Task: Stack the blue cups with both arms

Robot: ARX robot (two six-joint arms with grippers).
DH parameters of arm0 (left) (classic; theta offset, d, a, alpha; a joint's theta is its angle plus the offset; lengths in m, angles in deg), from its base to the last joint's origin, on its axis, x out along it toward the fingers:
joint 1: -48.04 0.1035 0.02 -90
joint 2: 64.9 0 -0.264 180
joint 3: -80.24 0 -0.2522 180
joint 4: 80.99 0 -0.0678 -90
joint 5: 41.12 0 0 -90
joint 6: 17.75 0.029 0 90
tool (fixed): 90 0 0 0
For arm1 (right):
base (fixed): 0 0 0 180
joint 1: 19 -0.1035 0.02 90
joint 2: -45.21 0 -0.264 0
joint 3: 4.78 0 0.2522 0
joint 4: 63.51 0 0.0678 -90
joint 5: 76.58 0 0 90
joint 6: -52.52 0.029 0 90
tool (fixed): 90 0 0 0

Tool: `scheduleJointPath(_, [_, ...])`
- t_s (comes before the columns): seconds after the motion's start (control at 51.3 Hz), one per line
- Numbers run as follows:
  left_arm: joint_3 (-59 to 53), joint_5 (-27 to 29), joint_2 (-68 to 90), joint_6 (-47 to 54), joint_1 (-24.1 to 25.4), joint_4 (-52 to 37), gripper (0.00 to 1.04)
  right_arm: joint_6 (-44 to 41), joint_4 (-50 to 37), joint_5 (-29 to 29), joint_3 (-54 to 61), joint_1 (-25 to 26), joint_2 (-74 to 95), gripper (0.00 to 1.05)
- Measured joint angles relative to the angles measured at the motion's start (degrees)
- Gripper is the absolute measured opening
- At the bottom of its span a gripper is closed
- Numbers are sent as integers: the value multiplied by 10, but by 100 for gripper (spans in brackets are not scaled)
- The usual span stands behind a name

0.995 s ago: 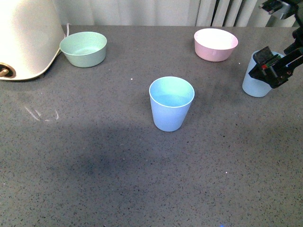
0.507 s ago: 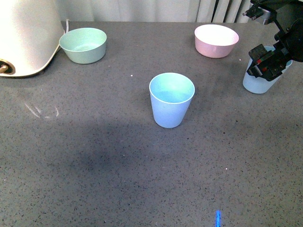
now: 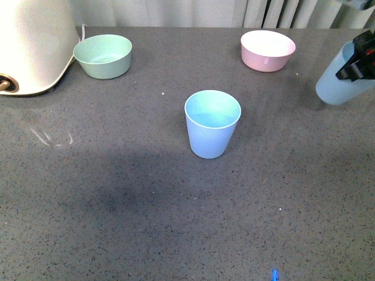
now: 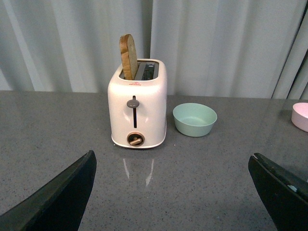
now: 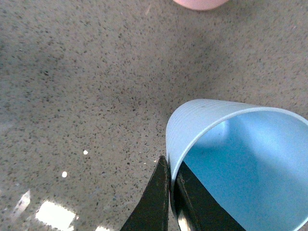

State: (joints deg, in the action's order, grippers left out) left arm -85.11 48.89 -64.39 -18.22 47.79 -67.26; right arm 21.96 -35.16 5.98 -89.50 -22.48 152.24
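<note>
One blue cup (image 3: 211, 123) stands upright in the middle of the grey table (image 3: 117, 193). My right gripper (image 3: 358, 58) at the far right edge is shut on the rim of the second blue cup (image 3: 343, 82), which hangs tilted, lifted off the table. In the right wrist view the fingers (image 5: 159, 192) pinch this cup's wall (image 5: 192, 127), one inside and one outside. My left gripper (image 4: 173, 192) is open and empty, well above the table in front of the toaster; it does not show in the front view.
A mint-green bowl (image 3: 103, 56) stands at the back left beside a cream toaster (image 3: 29, 47) holding a slice of bread (image 4: 128, 56). A pink bowl (image 3: 267, 51) stands at the back right, near the held cup. Curtains hang behind the table.
My right gripper has lifted the second blue cup off the table and carried it up and to the right, tilting it. The middle cup has not moved.
</note>
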Motion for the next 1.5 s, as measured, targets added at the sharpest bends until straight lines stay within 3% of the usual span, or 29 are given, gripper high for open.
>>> scheduleJointPath(0.312, [0,0,0,0,0,0,96,-2,56,-81,-1,-28,-100,2])
scheduleJointPath(0.683, [0,0,0,0,0,0,96,10,71,-114,32,-191,-145,2])
scheduleJointPath(1.287, [0,0,0,0,0,0,96,25,48,-86,43,-227,-85,2])
scheduleJointPath(1.502, [0,0,0,0,0,0,96,32,35,-87,43,-227,-80,37])
